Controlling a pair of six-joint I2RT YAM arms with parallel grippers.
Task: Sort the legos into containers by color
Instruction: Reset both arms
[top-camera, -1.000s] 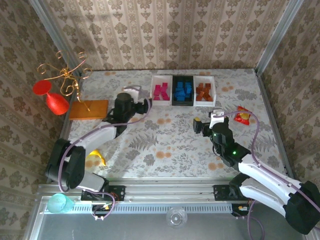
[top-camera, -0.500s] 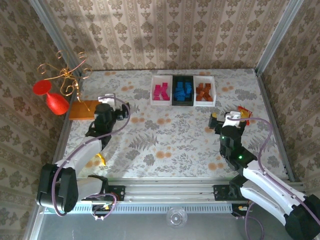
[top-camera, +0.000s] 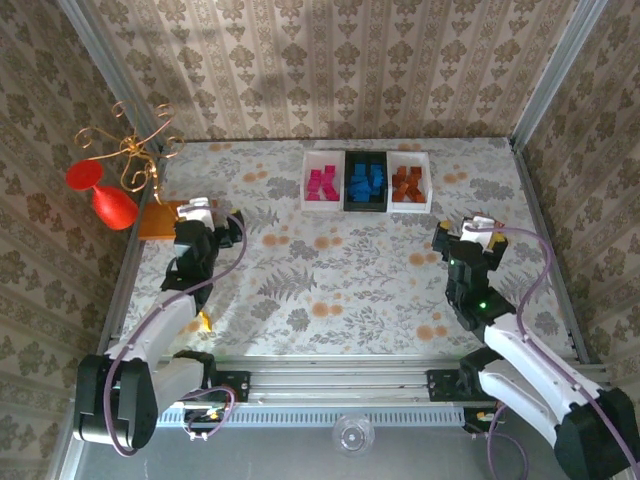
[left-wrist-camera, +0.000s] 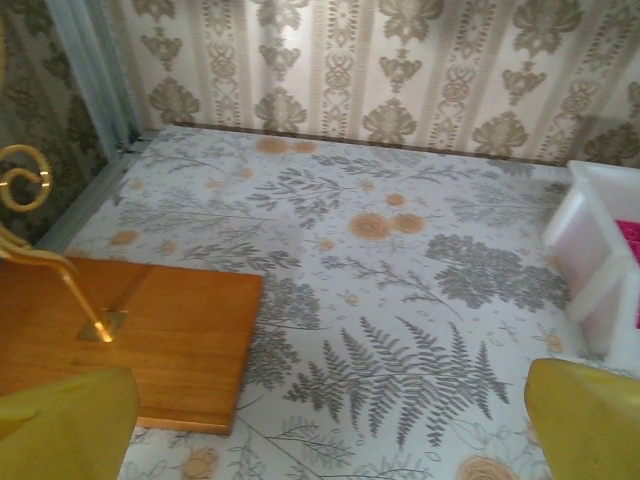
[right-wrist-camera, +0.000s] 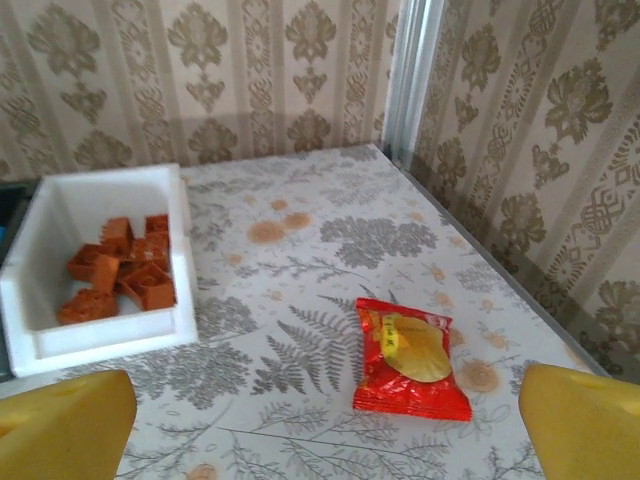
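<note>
Top external: I see the containers (top-camera: 322, 206) in a row along the table's far edge, each one's long axis pointing at that edge. They hold pink legos (top-camera: 322, 184), blue legos (top-camera: 366, 182) and orange-brown legos (top-camera: 407, 182). Single bricks' headings I cannot make out. The left gripper (top-camera: 208, 215) and right gripper (top-camera: 468, 235) jaws stand released, holding nothing.
</note>
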